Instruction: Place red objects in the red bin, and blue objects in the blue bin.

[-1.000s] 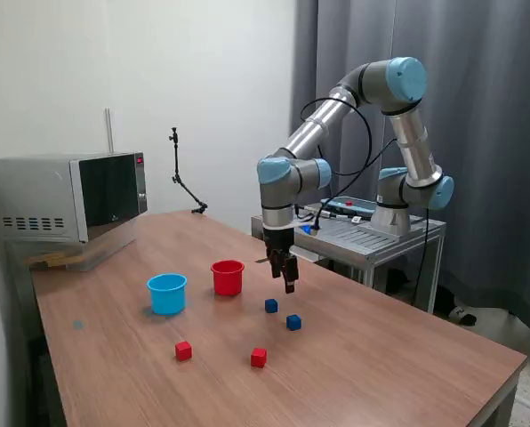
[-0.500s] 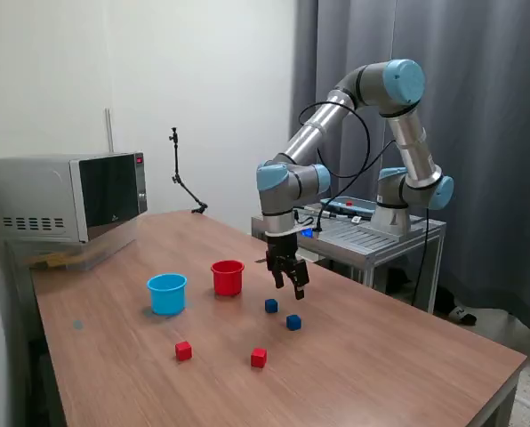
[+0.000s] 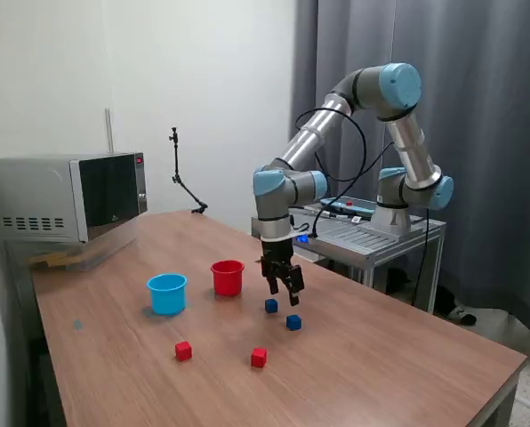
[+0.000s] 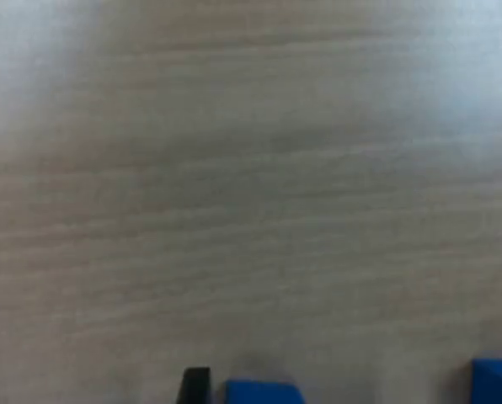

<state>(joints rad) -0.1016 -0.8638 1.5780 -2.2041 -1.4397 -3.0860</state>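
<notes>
so the gripper point(image 3: 283, 292) is hanging low over the table point(image 3: 381, 356), just above and a touch behind the nearer-to-the-cups blue cube point(image 3: 271, 305). fingers look spread with nothing between them, so i'd call it released and empty. the wrist view is blurry wood grain mostly, but you can see the top of one blue cube point(image 4: 264, 392) right at the edge next to a dark finger tip point(image 4: 194, 385), and a second bit of blue point(image 4: 495, 379) off in the corner, which fits with it lining up over that first cube.

outward from there: the other blue cube point(image 3: 293, 322) sits just beside the first, slightly toward the exterior view's right and closer to the camera. the red bin point(image 3: 228, 277) is near the gripper on the exterior view's left, and the blue bin point(image 3: 167, 293) is further left again. two red cubes, one point(image 3: 259, 357) and the other point(image 3: 183, 350), are closer to the camera, well apart from each other. can't see inside the cups, but all four cubes are on the table, so sorting hasn't really started.

my read: it's in the approach for the first blue pick. next it needs to drop straight down so the fingers straddle the cube, squeeze, lift, then carry it past the red cup to the light blue one. the neighbour cube is close, so the finger line matters.
</notes>
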